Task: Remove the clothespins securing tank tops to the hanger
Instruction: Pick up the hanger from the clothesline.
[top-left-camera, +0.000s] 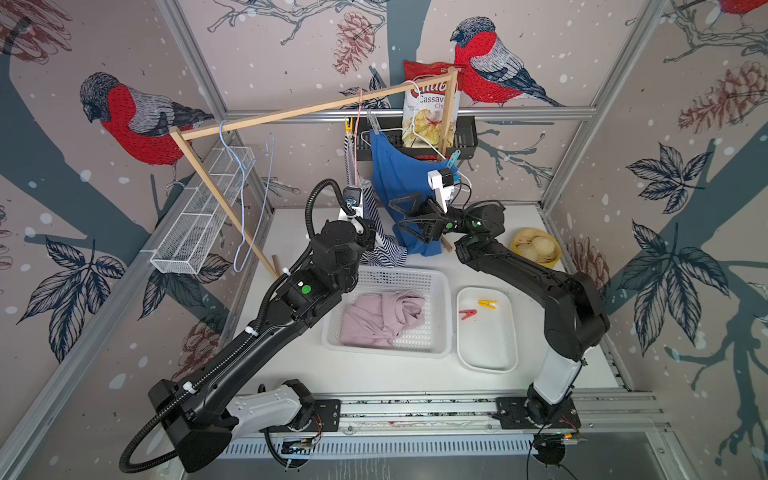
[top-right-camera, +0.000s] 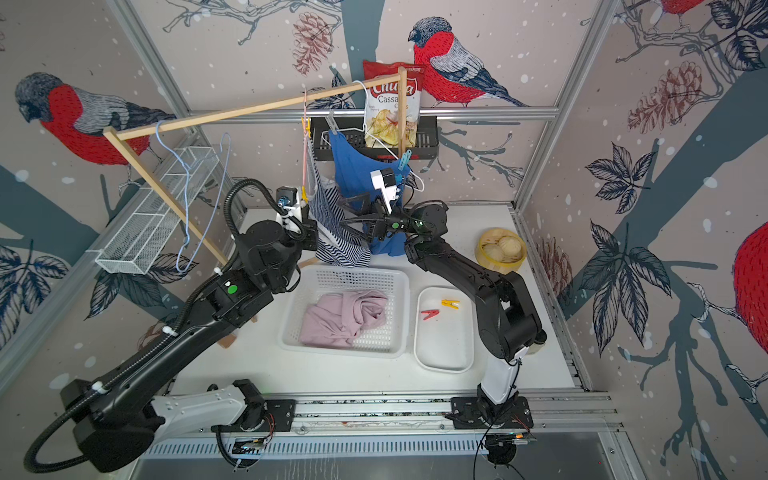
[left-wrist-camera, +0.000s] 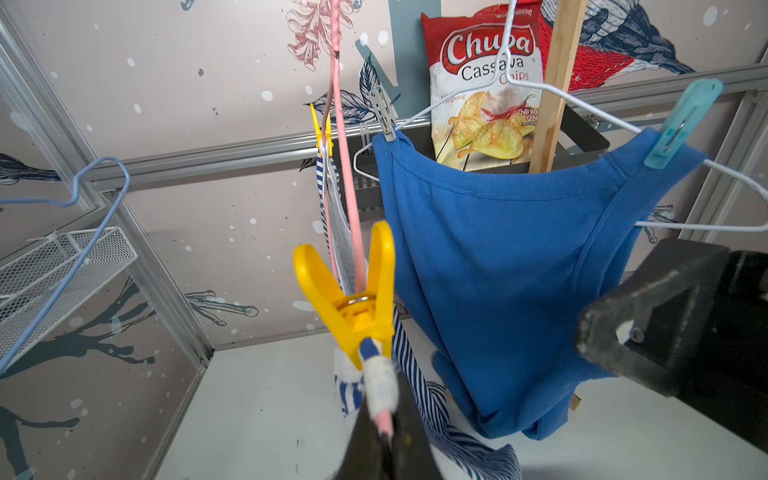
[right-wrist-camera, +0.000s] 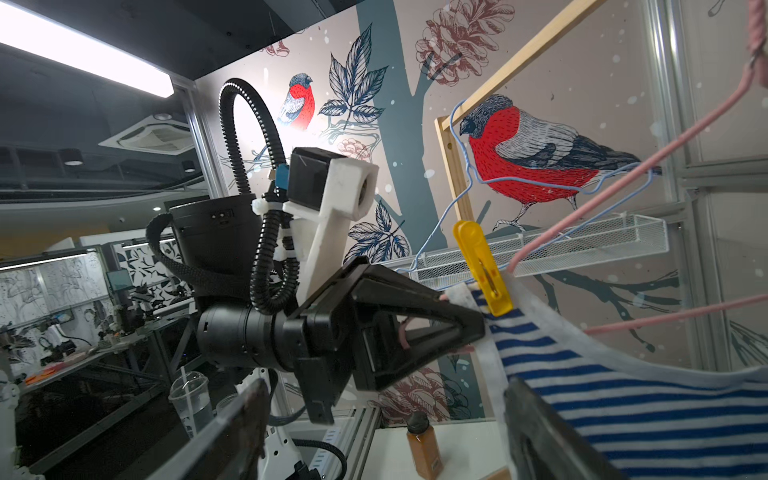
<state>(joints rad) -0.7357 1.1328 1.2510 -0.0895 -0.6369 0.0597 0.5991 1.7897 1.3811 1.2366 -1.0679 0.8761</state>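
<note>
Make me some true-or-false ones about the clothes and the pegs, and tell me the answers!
1. The pink top lies in the white basket. True.
2. Three clothespins lie in the white tray. False: two, a red clothespin and a yellow clothespin.
3. The blue top hangs on a white hanger. True.
4. The right gripper has its jaws shut. False: they stand open.
5. The left gripper grips the blue top. False: it is shut on the pink hanger, at its end, beside the striped top.
</note>
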